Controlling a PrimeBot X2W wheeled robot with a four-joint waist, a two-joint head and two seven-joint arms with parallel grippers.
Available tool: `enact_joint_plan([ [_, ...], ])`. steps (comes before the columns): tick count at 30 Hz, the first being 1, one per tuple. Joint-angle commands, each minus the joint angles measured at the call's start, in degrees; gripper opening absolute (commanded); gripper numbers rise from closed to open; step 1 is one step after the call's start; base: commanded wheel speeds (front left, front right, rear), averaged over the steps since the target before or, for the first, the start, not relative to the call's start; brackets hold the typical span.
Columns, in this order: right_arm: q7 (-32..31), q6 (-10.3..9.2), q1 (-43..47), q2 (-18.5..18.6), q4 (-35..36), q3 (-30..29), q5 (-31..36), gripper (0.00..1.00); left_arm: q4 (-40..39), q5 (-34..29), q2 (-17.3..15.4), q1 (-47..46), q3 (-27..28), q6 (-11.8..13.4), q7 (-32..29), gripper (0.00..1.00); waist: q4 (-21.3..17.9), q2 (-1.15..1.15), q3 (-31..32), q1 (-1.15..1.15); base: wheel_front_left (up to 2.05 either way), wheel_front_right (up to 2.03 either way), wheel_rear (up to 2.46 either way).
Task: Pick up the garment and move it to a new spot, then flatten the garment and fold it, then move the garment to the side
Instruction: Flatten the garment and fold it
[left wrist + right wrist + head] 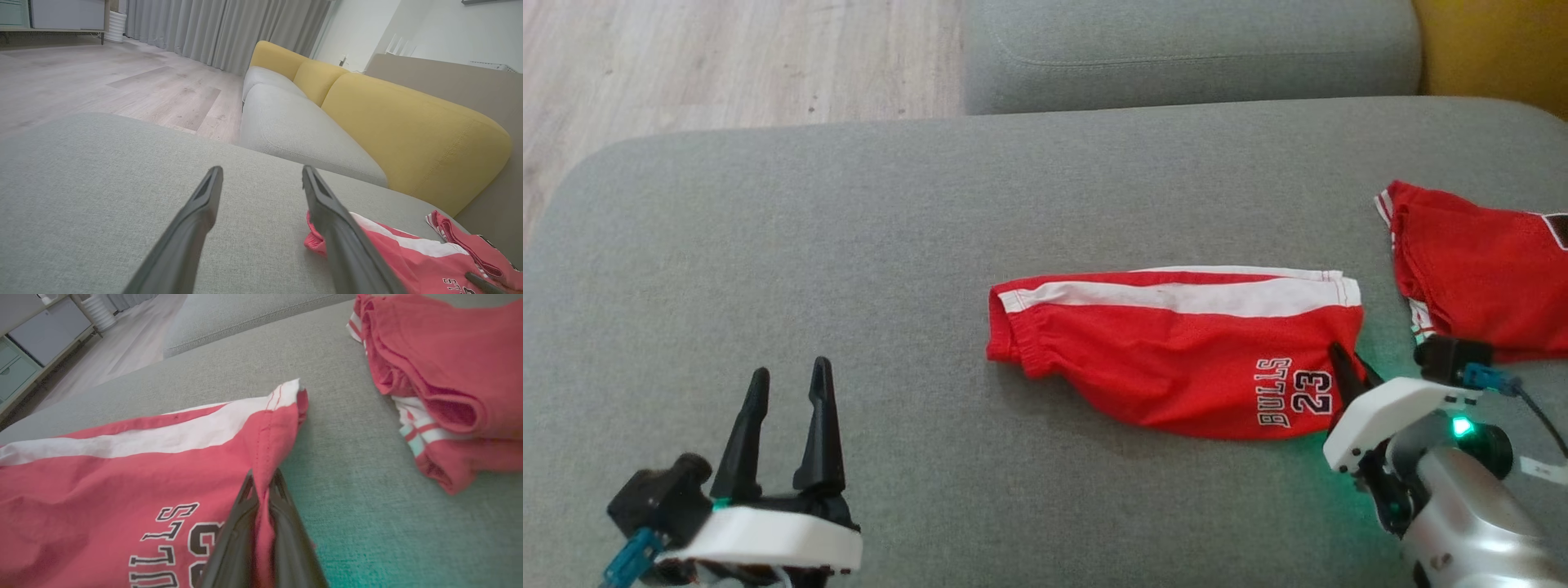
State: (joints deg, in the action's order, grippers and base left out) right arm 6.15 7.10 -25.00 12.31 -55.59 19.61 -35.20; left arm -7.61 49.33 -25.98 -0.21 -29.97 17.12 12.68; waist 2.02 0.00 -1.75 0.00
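The right gripper (pixel 1347 367) has its fingers pinched on the hem corner of the red, white-striped cloth shorts (pixel 1176 351), which stretch lengthwise leftward from them across the grey fabric sofa seat (pixel 849 245), well apart from the open-fingered left gripper (pixel 788 384).

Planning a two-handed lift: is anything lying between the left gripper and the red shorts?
Nothing visible does. Only bare grey cushion separates the open left gripper from the red shorts; the right gripper is shut on their hem.
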Motion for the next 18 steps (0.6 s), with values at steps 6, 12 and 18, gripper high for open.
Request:
enact_joint_plan([
  [6, 0.5, 0.39, -3.0, -1.0, 3.4, -1.7, 2.1, 0.0, -1.7, -0.7, -1.5, -2.6, 2.0, 0.1, 0.2, 1.0, 1.2, 0.0, -0.3, 0.0, 0.0, 0.0, 0.0],
  [12, -3.5, 0.39, -6.4, -5.1, 9.1, -0.1, 4.6, 0.0, -1.0, -0.5, -0.6, -2.7, 1.8, -0.2, 0.5, 1.0, 4.2, 0.0, 0.4, 0.0, 0.0, 0.0, 0.0],
  [18, -10.1, 0.39, -7.2, -8.8, 15.4, 5.8, 3.8, 0.0, 0.1, -0.4, 0.9, -3.0, 1.3, -1.0, 1.0, 1.0, 6.6, 0.0, 0.6, 0.0, 0.0, 0.0, 0.0],
])
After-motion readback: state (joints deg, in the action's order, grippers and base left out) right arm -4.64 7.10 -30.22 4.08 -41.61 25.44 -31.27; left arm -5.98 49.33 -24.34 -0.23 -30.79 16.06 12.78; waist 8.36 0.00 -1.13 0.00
